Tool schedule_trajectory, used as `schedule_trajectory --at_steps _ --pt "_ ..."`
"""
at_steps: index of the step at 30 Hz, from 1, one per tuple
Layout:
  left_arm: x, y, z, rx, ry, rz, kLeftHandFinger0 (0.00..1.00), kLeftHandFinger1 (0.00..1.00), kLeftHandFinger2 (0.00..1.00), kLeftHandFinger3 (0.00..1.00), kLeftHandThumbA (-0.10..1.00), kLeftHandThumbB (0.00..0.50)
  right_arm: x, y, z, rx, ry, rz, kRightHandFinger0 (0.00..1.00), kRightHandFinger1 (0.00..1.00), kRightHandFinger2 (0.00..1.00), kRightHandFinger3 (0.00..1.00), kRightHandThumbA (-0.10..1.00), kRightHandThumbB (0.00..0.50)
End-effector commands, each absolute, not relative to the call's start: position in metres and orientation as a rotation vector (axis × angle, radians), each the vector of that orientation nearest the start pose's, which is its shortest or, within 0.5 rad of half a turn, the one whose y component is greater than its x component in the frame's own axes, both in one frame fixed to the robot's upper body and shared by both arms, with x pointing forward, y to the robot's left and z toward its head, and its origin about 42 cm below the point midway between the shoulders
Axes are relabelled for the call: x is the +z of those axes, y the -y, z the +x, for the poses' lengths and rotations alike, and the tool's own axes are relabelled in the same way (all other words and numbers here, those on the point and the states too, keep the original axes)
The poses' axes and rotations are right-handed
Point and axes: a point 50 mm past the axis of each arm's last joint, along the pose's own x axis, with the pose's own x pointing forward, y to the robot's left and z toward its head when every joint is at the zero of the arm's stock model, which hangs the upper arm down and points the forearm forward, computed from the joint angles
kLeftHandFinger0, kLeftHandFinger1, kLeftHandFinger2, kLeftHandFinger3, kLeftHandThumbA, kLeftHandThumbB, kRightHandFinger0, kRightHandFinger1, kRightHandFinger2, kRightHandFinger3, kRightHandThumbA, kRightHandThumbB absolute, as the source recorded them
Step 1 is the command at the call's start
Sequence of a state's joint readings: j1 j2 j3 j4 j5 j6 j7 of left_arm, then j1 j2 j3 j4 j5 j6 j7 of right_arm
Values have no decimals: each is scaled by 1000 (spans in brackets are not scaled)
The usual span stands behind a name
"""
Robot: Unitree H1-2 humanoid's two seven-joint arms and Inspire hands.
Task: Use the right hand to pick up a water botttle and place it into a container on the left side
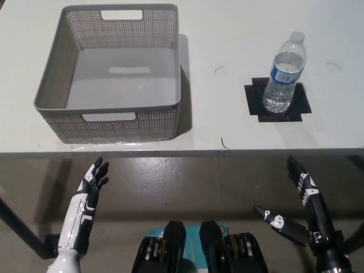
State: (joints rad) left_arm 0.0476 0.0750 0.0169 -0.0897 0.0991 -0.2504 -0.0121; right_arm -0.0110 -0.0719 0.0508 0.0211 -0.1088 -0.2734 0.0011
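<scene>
Water bottle [285, 74] stands upright on a black marker patch [277, 100], right side of the table [227, 34]. Your right hand [304, 199] is spread, empty, below the table edge; left hand [94, 179] idle, also spread. Thin clear plastic, probably slick: wrap mid-body near the label, squeeze lightly. Basket [108, 122] sits well left, empty.

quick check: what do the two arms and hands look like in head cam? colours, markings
Left hand: black fingers and a black patch on a white back, on a slim white forearm with dark seams. Right hand: black all over, with small white markings on its fingers, on a black arm. No loose cables visible.
</scene>
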Motion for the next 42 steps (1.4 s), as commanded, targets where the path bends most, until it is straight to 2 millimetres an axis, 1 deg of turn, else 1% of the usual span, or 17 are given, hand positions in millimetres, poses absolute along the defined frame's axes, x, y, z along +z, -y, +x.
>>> schedule_trajectory --at_steps 1,3,4,5,7,9,12,13,14,16,17,22,26,28,34,37,42 --pt "136 -237 261 -5 367 185 1000 1000 1000 1000 1000 61 144 214 304 26 432 -155 1000 1000 1000 1000 1000 387" --pt "135 -239 260 -4 362 183 1000 1000 1000 1000 1000 73 153 215 318 -4 438 -166 1000 1000 1000 1000 1000 431" --pt "134 -239 260 -5 362 182 1000 1000 1000 1000 1000 74 154 215 319 -7 438 -167 1000 1000 1000 1000 1000 433" --pt "134 -239 260 -4 358 184 1000 1000 1000 1000 1000 74 158 217 328 -16 436 -179 1000 1000 1000 1000 1000 450" --pt "133 -239 259 -6 356 182 1000 1000 1000 1000 1000 71 160 221 335 -16 437 -164 1000 1000 1000 1000 1000 444" --pt "131 -241 258 -9 356 181 1000 1000 1000 1000 1000 69 165 224 345 -20 453 -155 1000 1000 1000 1000 1000 416" --pt "131 -242 259 -3 357 186 1000 1000 1000 1000 1000 75 171 228 356 -34 461 -160 1000 1000 1000 1000 1000 418" --pt "129 -242 259 -5 355 181 1000 1000 1000 1000 1000 76 173 230 362 -46 467 -157 1000 1000 1000 1000 1000 407" --pt "129 -242 259 -7 353 181 1000 1000 1000 1000 1000 78 176 232 365 -72 470 -170 1000 1000 1000 1000 1000 419" --pt "127 -241 259 -13 350 180 1000 1000 1000 1000 1000 67 179 235 372 -87 469 -169 1000 1000 1000 1000 1000 400" --pt "127 -240 259 -11 350 180 1000 1000 1000 1000 1000 73 180 236 375 -90 463 -158 1000 1000 1000 1000 1000 407" --pt "125 -240 257 -5 346 173 1000 1000 1000 1000 1000 79 177 242 389 -109 404 -133 1000 1000 1000 1000 1000 417" --pt "126 -241 256 0 347 172 1000 1000 1000 1000 1000 72 176 244 395 -128 367 -148 1000 1000 1000 1000 1000 454" --pt "126 -242 256 0 350 171 1000 1000 1000 1000 1000 70 176 245 399 -132 359 -142 1000 1000 1000 1000 1000 437" --pt "124 -240 256 -10 353 165 1000 1000 1000 1000 1000 72 174 253 408 -137 319 -136 1000 1000 1000 1000 1000 436" --pt "124 -240 257 -11 356 167 1000 1000 1000 1000 1000 78 175 254 419 -133 305 -107 1000 1000 1000 1000 1000 465" --pt "124 -240 257 -15 357 157 1000 1000 1000 1000 1000 91 178 257 436 -98 267 -36 1000 1000 1000 1000 1000 458"
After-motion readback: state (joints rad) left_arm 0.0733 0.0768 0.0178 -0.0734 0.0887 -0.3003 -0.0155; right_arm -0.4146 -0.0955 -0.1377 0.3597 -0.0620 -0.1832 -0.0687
